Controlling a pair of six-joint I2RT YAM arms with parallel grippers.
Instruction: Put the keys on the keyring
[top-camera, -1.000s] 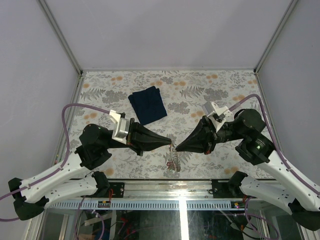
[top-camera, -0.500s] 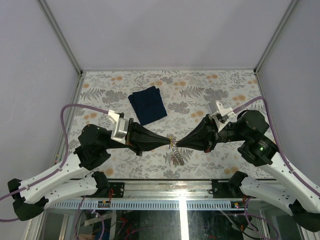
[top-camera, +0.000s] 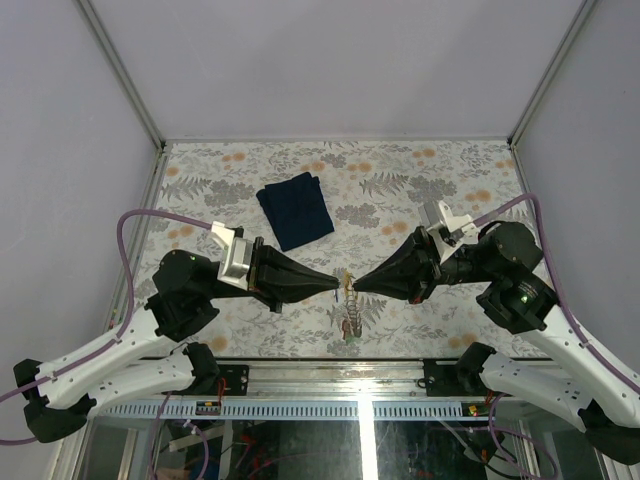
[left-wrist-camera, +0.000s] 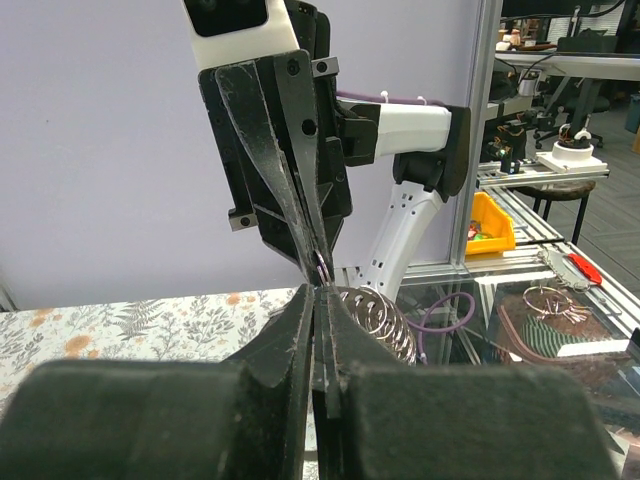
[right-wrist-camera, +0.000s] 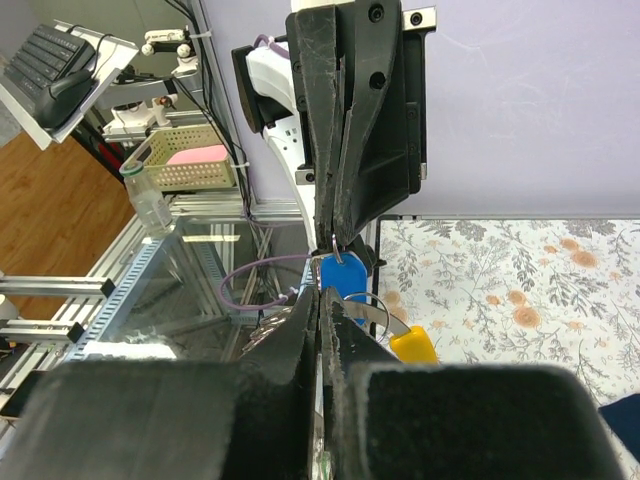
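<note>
Blue, yellow keys (right-wrist-camera: 343, 275) seen from right wrist; keyring (left-wrist-camera: 375, 320) coils from left.

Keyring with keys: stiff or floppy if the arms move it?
Probably swings: the keys dangle loosely by the keyring. The ring itself looks like thin metal wire, so likely stiff and slippery. Small plastic tags suggest it is light.

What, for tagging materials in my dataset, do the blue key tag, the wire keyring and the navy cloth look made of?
Blue key tag: probably plastic, smooth and evenly coloured. Keyring: likely metal, thin silvery loops catching glints. Navy cloth: fabric, matte, with soft folded edges.
</note>
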